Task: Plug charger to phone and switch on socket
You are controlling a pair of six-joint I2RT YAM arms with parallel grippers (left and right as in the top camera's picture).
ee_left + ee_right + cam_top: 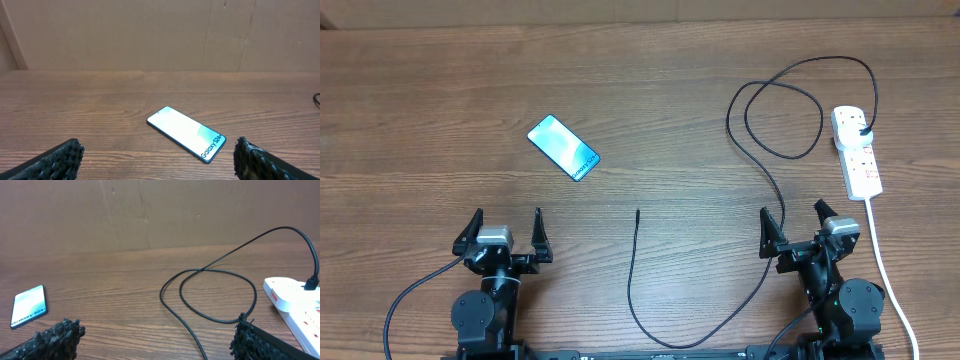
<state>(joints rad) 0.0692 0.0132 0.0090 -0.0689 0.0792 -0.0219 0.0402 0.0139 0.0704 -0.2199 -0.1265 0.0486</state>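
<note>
**A:** Taking the phone (563, 147) as the reference, how does the scene lie?

**B:** The table (420, 100) is bare wood. The charger (632, 262) is the longest thing on it. It starts far to the right of the phone, makes a loop, and passes by the robot's side. Its plug (863, 131) already sits in the socket (860, 165), which is well to the right of the phone.

**A:** And the grippers?

**B:** Both have their jaws wide apart and hold nothing. The left gripper (507, 216) is just toward the robot from the phone. The right gripper (792, 212) is far to the right of it.

**A:** Where is the free end?

**B:** The connector tip (637, 212) lies to the right of the phone and nearer to the robot, apart from it. This last piece of cable points away from the robot. The phone lies diagonally, with its lettered end toward the tip.

**A:** Which arm is nearer?

**B:** For the phone, clearly the left one. The tip lies between the two arms, perhaps slightly closer to the left.
</note>
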